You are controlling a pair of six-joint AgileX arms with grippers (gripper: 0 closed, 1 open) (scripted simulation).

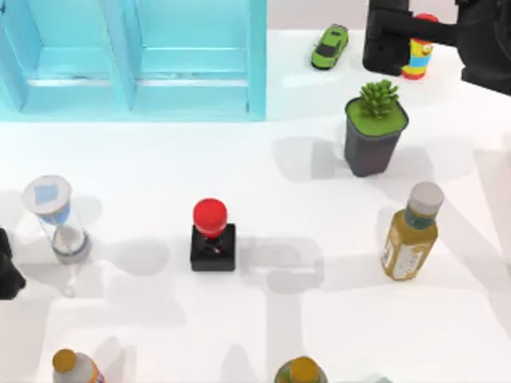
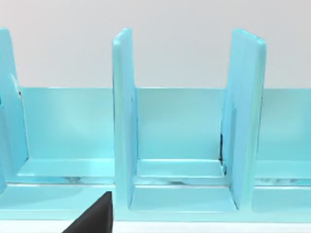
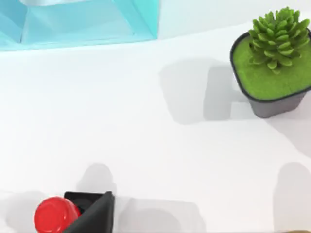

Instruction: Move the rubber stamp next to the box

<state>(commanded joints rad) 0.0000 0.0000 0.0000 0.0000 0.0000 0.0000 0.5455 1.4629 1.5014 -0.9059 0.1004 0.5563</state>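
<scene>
Near edge of the white table: two bottle tops poke in, an orange-capped one at bottom left and a 2nd one at bottom centre. Next row back, mid-table: the rubber stamp, black square base w/ red knob, stands upright by itself, approx centre-left, touching nothing; right wrist view catches it too, red knob & black base behind a dark fingertip. To its left, well apart, the blue-capped hourglass stands upright; to the right, well apart, a yellowish bottle w/ grey cap. Left arm is just a dark sliver at the table's left edge, parked; can't tell how far its hand is open, nor whether it has hold of anything. Farther back, right of centre: potted succulent in a dark grey pot. Far left: the box, light blue w/ upright dividers, reaching to about mid-width; left wrist view looks straight into its compartments. The stamp is well apart from the box, not beside it. Far right corner: a green toy car, a red/yellow/blue toy, and the right arm as a black mass above them; can't tell its hand state either.
</scene>
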